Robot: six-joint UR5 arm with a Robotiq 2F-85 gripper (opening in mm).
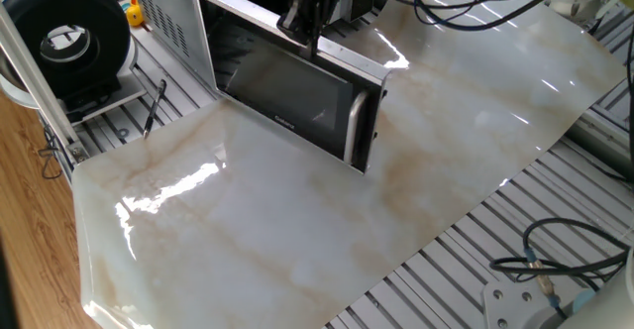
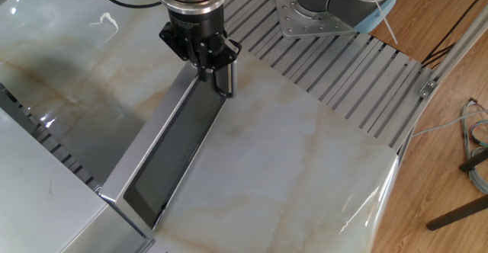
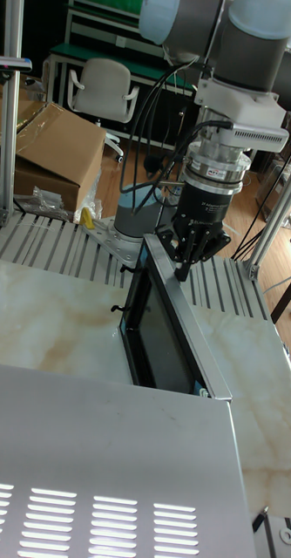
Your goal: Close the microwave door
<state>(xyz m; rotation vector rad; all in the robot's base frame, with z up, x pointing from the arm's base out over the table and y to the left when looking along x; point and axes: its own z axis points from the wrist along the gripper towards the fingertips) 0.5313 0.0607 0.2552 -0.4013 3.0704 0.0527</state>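
Note:
The silver microwave stands at the back left of the marble top, and its top panel fills the bottom of the tall view. The microwave door stands partly open, dark glass facing the table, with its vertical bar handle at the free end. From above, the door is a long, narrow panel. My gripper points down with fingers together, at the door's top edge near the handle end. In the other views the gripper rests against the door's outer side.
A black-and-white spool device sits left of the microwave, with a small yellow object behind it. Cables lie on the slatted frame at the front right. The arm's base is mounted beyond the marble top.

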